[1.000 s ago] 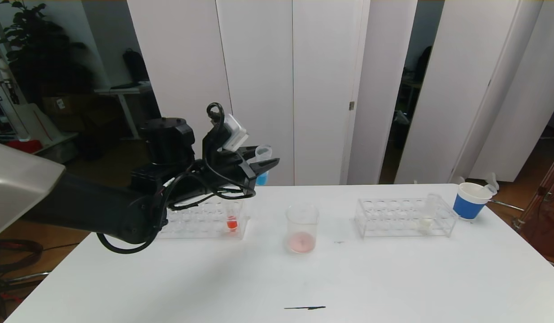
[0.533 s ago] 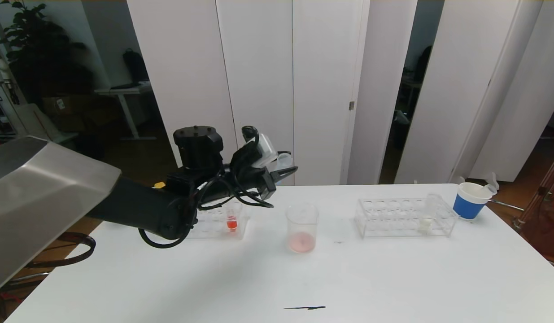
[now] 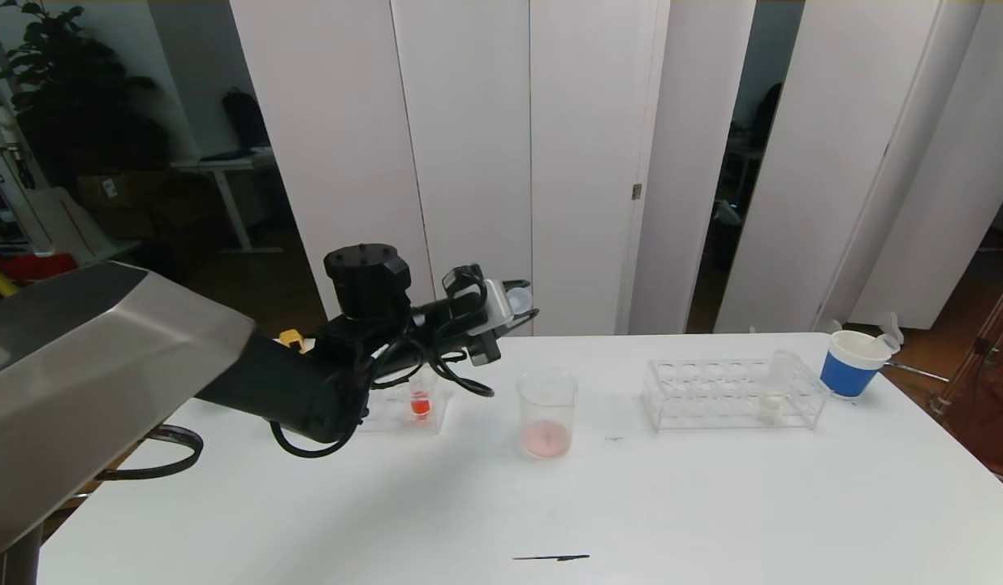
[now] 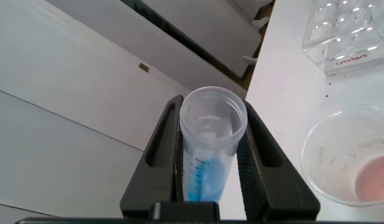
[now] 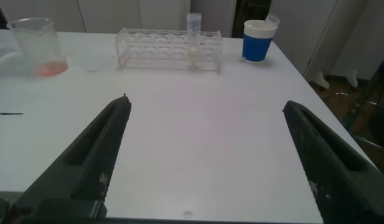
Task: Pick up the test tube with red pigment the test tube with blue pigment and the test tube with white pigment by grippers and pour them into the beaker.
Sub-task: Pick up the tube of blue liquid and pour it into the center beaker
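Clamped in the left pincer (image 4: 210, 168), the test tube with blue pigment (image 4: 208, 146) is held tilted, short of the beaker (image 3: 546, 410) near the table (image 3: 501, 504) middle. Early tipping would likely spill blue. The right pincer (image 5: 207, 155) is parked wide open. The test tube with white pigment (image 3: 769, 398) is kept racked toward the right edge.

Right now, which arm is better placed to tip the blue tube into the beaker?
Left. Its pincer is shut on the blue tube, tilted near the beaker. The right pincer is open, empty and low over the table's near right side.
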{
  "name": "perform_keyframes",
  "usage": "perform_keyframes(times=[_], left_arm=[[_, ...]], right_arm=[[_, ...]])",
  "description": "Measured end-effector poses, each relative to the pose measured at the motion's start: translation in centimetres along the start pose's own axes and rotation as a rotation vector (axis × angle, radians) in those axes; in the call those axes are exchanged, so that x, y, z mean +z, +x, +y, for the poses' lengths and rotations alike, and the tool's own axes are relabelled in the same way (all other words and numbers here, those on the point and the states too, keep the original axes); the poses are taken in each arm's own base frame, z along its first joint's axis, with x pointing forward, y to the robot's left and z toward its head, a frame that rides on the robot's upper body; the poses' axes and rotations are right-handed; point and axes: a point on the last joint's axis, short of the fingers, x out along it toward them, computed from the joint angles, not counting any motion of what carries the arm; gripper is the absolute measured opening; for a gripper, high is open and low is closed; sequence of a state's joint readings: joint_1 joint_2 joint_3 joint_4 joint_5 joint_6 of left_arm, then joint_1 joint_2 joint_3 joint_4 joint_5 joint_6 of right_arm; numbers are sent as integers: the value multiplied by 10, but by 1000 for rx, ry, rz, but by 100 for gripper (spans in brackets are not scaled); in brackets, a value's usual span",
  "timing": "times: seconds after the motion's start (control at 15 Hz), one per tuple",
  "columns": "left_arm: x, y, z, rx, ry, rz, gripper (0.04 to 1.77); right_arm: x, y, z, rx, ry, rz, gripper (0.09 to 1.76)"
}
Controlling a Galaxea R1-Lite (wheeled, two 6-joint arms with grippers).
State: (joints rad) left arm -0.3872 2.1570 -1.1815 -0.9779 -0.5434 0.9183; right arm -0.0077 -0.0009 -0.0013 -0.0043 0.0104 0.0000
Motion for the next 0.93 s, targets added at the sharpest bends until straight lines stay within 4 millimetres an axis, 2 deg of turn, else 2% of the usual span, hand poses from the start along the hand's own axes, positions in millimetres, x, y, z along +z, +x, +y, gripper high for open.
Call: perform_keyframes(times=[0.53, 0.93], left_arm=[[-17, 1, -8, 60, 291, -13, 58], [-26, 5, -20, 106, 420, -30, 58]], right_arm=[[0, 0, 0, 0, 0, 0, 175], [0, 0, 0, 0, 0, 0, 175]])
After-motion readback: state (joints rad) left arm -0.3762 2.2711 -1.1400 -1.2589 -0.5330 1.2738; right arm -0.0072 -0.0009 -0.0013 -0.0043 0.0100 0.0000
